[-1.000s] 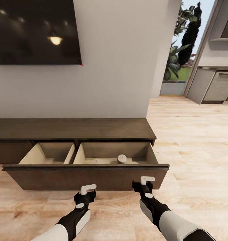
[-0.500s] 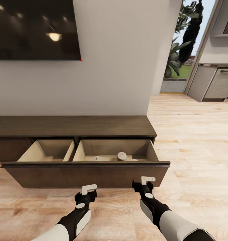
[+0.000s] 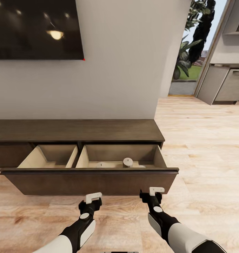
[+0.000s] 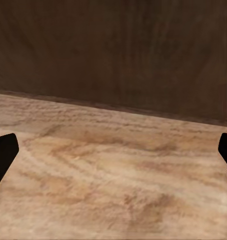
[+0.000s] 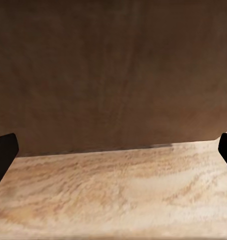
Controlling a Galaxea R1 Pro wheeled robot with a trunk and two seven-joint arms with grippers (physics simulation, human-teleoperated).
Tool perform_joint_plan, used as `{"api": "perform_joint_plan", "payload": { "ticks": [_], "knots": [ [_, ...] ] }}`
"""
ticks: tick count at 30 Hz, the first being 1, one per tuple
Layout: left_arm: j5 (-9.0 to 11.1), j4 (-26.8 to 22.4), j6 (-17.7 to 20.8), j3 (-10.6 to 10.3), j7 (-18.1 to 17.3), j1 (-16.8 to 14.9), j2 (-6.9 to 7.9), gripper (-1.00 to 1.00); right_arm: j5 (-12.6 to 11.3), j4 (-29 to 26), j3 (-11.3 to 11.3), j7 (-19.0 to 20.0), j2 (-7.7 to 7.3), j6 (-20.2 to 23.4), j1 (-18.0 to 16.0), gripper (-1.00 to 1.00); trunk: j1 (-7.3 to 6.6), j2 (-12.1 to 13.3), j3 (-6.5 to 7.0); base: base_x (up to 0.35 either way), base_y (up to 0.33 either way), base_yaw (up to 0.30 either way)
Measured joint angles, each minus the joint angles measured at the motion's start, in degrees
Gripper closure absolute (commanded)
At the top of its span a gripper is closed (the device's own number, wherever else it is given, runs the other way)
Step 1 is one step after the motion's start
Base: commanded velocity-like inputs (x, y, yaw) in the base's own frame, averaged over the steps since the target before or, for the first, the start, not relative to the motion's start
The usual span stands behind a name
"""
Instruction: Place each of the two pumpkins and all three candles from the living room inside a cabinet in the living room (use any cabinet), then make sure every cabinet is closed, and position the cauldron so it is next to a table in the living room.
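The cabinet (image 3: 77, 131) runs lengthwise along the wall, drawer pulled toward me, a candle (image 3: 127, 162) upright inside. My left gripper (image 3: 93, 199) and right gripper (image 3: 156, 192) hover spread before its front.

A: how are the arms sitting?
B: both stretched forward and low, side by side; left gripper (image 3: 93, 198) and right gripper (image 3: 156, 190) each empty, fingers (image 4: 3, 152) spread wide apart; right one reaches slightly further.

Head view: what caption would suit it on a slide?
Both open grippers, left and right, face the cabinet's open drawer.
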Motion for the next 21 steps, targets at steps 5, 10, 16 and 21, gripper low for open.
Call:
{"api": "perform_joint_plan", "payload": {
  "ticks": [5,10,16,21],
  "knots": [
    [0.0,-0.1,-4.1,0.0,0.1,0.1,-0.02,-1.0,0.0,0.1,0.0,0.9,0.0,-2.5,0.0,-1.0,0.0,0.0,0.0,0.0,0.0,0.0],
    [0.1,0.0,-5.5,-0.1,0.0,0.1,-0.08,-1.0,-0.2,0.1,0.0,2.0,0.0,-3.8,0.0,-1.0,0.0,0.0,0.0,0.03,0.0,0.0],
    [0.1,0.0,-5.8,-0.1,0.0,0.1,-0.04,-1.0,-0.3,0.1,0.0,2.1,0.0,-4.0,0.0,-1.0,0.0,0.0,0.0,0.114,0.0,0.0],
    [-0.2,0.1,-5.7,-0.2,0.0,0.1,-0.06,-1.0,-0.2,0.1,0.0,2.1,0.02,-4.0,0.0,-1.0,0.0,0.0,0.0,0.227,0.0,0.0]
  ]
}}
